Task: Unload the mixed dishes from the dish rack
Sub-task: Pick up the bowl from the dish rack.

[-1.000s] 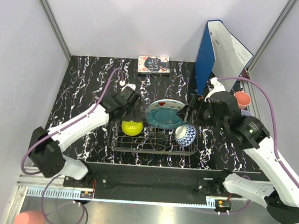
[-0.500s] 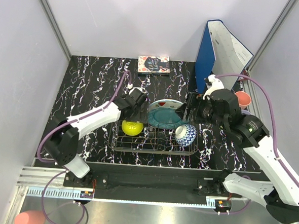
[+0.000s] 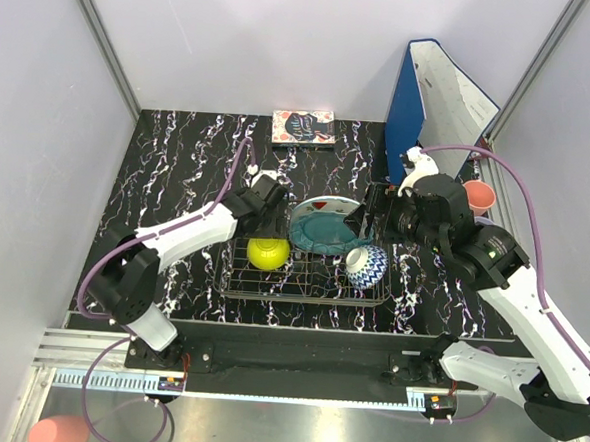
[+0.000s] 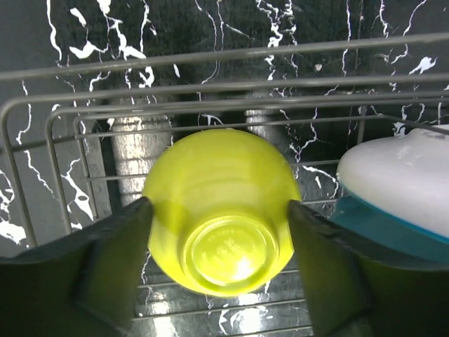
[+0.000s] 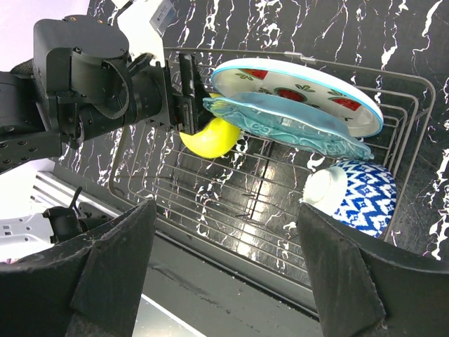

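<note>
Left arm has swung in towards the rack over the last second, and its jaws have narrowed from wide open. The yellow-green bowl (image 4: 219, 217) has shifted slightly right with them.

- The left gripper (image 4: 219, 205) is now closing on the bowl, with fingers (image 4: 112, 260) at both flanks. The foot ring faces the wrist cam.
- The bowl sits in the left end of the dish rack (image 3: 300, 297), on the grid base.
- Clearance at the left gripper:
  - Past the fingertips are the rack's side rails, stacked close.
  - The rack's rounded corner wire is off the outer finger, with some room.
  - The inner side is tight: the rim of the white plate with red watermelon marks (image 5: 302, 88) is just beside that finger, and the teal scalloped plate (image 3: 322, 233) is right under it.
- Both plates lean on edge mid-rack and overlap.
- The right gripper (image 5: 226, 207) is released, jaws wide with nothing between them. It hangs above the rack's right rear corner.
  - Below and ahead of it, the blue-white patterned bowl (image 3: 367, 268) lies tipped in the right end, near the plates' lower edge.
  - The pink cup (image 3: 477, 197) is out on the table (image 3: 178, 164), behind that arm.
- The blue binder (image 3: 407, 113) stands just beyond the right wrist.
- The patterned book (image 3: 303, 127) is well beyond both grippers, at the far edge.
</note>
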Tool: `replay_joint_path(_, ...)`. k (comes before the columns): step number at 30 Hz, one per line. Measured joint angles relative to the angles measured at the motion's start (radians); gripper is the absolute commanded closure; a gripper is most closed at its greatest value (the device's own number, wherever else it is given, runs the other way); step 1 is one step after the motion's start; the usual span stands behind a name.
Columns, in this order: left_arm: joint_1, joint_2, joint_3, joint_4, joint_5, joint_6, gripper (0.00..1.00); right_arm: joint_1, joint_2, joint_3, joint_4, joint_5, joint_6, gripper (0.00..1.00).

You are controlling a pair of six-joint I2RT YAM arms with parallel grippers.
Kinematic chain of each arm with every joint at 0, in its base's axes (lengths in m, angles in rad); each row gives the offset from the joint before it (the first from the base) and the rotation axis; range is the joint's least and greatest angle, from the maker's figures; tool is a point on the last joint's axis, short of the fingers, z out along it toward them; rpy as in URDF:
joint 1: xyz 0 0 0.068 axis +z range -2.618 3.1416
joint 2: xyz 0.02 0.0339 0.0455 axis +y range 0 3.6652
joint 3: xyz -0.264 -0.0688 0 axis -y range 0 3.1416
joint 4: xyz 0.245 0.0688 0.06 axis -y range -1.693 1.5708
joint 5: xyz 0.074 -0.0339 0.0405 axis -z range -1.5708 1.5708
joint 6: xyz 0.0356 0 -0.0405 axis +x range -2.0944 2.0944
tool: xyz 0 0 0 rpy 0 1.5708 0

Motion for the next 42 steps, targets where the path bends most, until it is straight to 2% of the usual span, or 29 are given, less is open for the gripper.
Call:
replay_joint_path(3, 0.002, -0.007, -0.009, 0.019, -0.001, 0.002, 0.51, 0.000, 0.000, 0.000, 0.000, 0.000, 0.000, 0.12)
replay_joint_path(4, 0.002, -0.012, -0.011, 0.016, 0.000, 0.001, 0.60, 0.000, 0.000, 0.000, 0.000, 0.000, 0.000, 0.12)
replay_joint_path(7, 0.002, -0.031, -0.021, -0.004, 0.000, 0.008, 0.76, 0.000, 0.000, 0.000, 0.000, 0.000, 0.000, 0.12)
replay_joint_path(9, 0.002, -0.043, -0.028, -0.026, 0.001, 0.011, 0.78, 0.000, 0.000, -0.002, 0.001, 0.000, 0.000, 0.12)
replay_joint_path(12, 0.002, -0.066, -0.030, -0.062, 0.000, 0.017, 0.63, 0.000, 0.000, -0.008, 0.004, -0.001, 0.000, 0.12)
replay_joint_path(13, 0.002, -0.074, -0.030, -0.069, -0.001, 0.021, 0.43, 0.000, 0.000, -0.011, 0.006, -0.001, 0.001, 0.12)
replay_joint_path(15, 0.002, -0.095, -0.030, -0.086, -0.001, 0.029, 0.23, 0.000, 0.000, -0.013, 0.009, -0.002, 0.001, 0.12)
replay_joint_path(17, 0.002, -0.122, -0.030, -0.106, -0.001, 0.034, 0.07, 0.000, 0.000, -0.013, 0.012, -0.002, 0.001, 0.12)
replay_joint_path(18, 0.002, -0.137, -0.029, -0.117, -0.002, 0.036, 0.04, 0.000, 0.001, -0.013, 0.015, -0.002, 0.001, 0.12)
replay_joint_path(22, 0.002, -0.196, -0.029, -0.146, 0.000, 0.045, 0.02, 0.000, 0.001, -0.020, 0.031, -0.002, 0.001, 0.12)
replay_joint_path(25, 0.002, -0.227, -0.029, -0.167, 0.000, 0.051, 0.06, 0.000, 0.002, -0.037, 0.041, -0.002, 0.001, 0.12)
replay_joint_path(30, -0.008, -0.230, -0.040, -0.175, 0.008, 0.053, 0.11, 0.000, 0.010, -0.061, 0.048, -0.002, 0.004, 0.12)
replay_joint_path(42, -0.052, -0.206, -0.068, -0.165, 0.039, 0.033, 0.11, 0.000, 0.022, -0.061, 0.053, -0.002, 0.004, 0.11)
